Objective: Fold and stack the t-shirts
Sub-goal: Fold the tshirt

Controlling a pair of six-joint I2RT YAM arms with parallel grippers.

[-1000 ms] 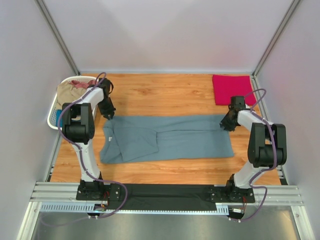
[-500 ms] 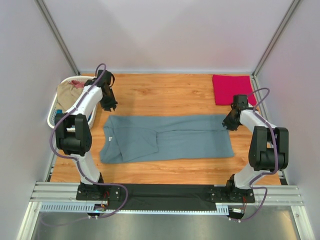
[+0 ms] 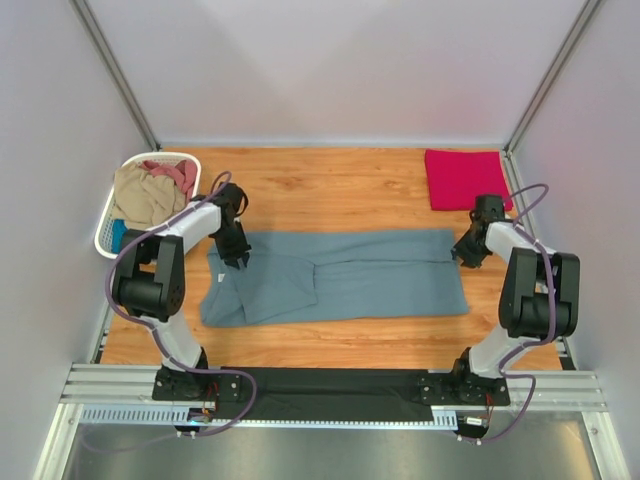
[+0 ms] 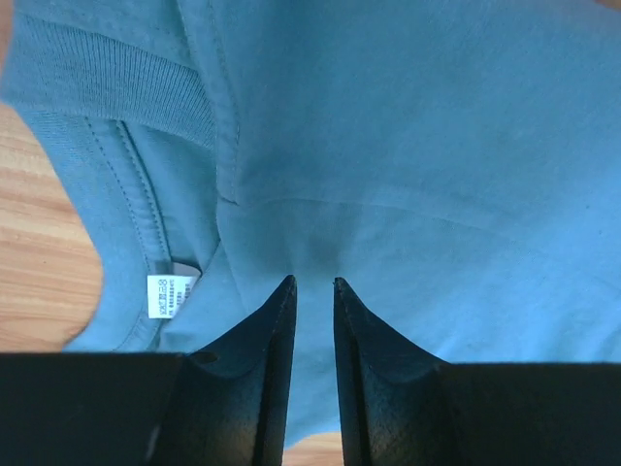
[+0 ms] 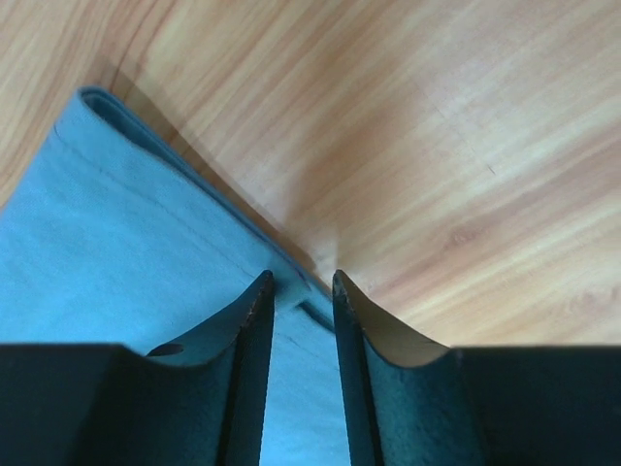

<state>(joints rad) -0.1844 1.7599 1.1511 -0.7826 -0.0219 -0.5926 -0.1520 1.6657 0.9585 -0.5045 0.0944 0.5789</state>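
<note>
A slate grey-blue t-shirt (image 3: 340, 275) lies folded lengthwise across the middle of the wooden table (image 3: 330, 185), collar end to the left. My left gripper (image 3: 237, 255) hangs over that collar end; in the left wrist view the left gripper (image 4: 310, 282) is open by a narrow gap above flat shirt fabric (image 4: 408, 146), right of the collar's white label (image 4: 165, 296). My right gripper (image 3: 465, 252) is at the shirt's far right corner. The right wrist view shows the right gripper (image 5: 303, 277) open narrowly, straddling the shirt's hem edge (image 5: 116, 243). A folded crimson-pink t-shirt (image 3: 462, 178) lies at the back right.
A white slatted laundry basket (image 3: 104, 228) stands at the left edge, holding a tan t-shirt (image 3: 145, 192), a dusty-pink one (image 3: 175, 172) and a bit of bright-blue cloth (image 3: 119, 235). Grey walls close in the table on three sides.
My left gripper lifted off the shirt's far left corner, swung toward the back, then came down over the collar end. The right gripper shifted slightly right along the shirt's edge.
</note>
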